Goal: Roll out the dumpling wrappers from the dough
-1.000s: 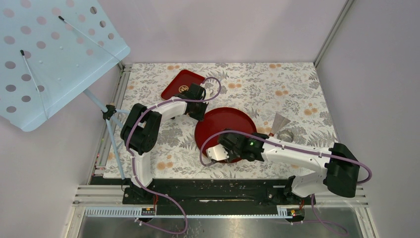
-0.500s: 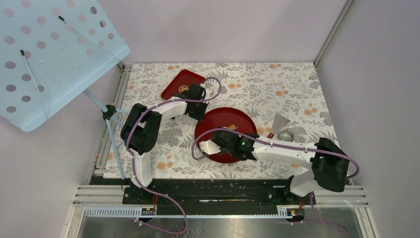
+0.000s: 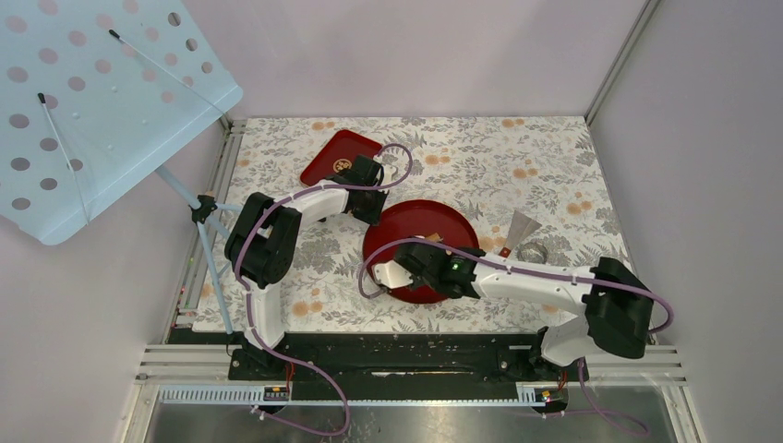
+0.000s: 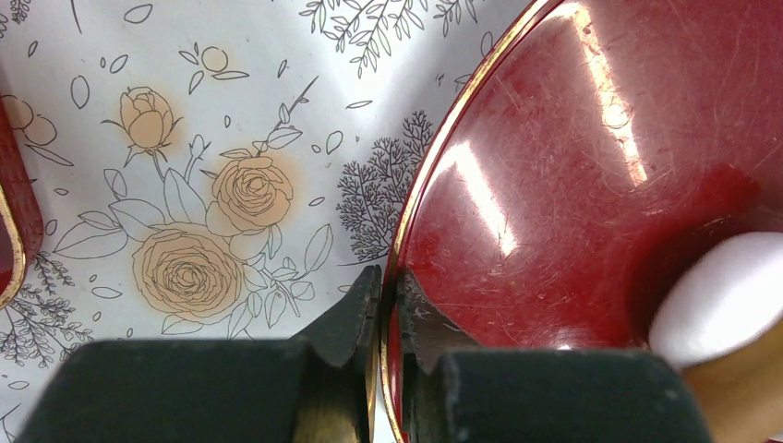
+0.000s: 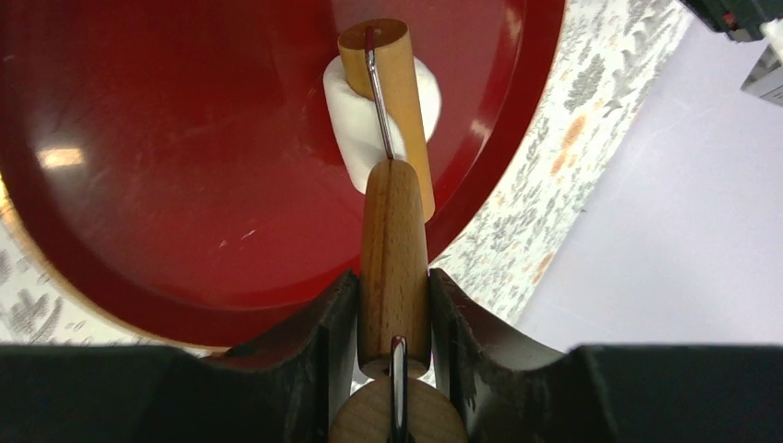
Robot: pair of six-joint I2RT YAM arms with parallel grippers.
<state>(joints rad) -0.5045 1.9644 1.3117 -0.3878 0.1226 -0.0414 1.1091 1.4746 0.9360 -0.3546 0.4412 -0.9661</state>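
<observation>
I am clamping the left gripper [image 4: 386,288] onto the gold-edged rim of the round red plate [image 4: 572,166], one finger inside the rim and one outside, over the floral tablecloth [image 4: 212,185]. With the right gripper [image 5: 392,281] I am squeezing the wooden handle [image 5: 392,231] of a small pastry roller from both sides. Its wire frame is running forward to the wooden barrel [image 5: 395,78]. The barrel is lying across the dumpling wrapper [image 5: 343,115], a white piece of dough that is showing on both sides of it. The wrapper is sitting inside the plate, near the middle; in the left wrist view it is peeking in at the right edge, with the barrel just below it.

From above, I am seeing a red rectangular tray [image 3: 334,152] beyond the left arm. A scraper [image 3: 520,228] is lying on the cloth to the right of the plate, with a small round metal object [image 3: 533,251] just beside it.
</observation>
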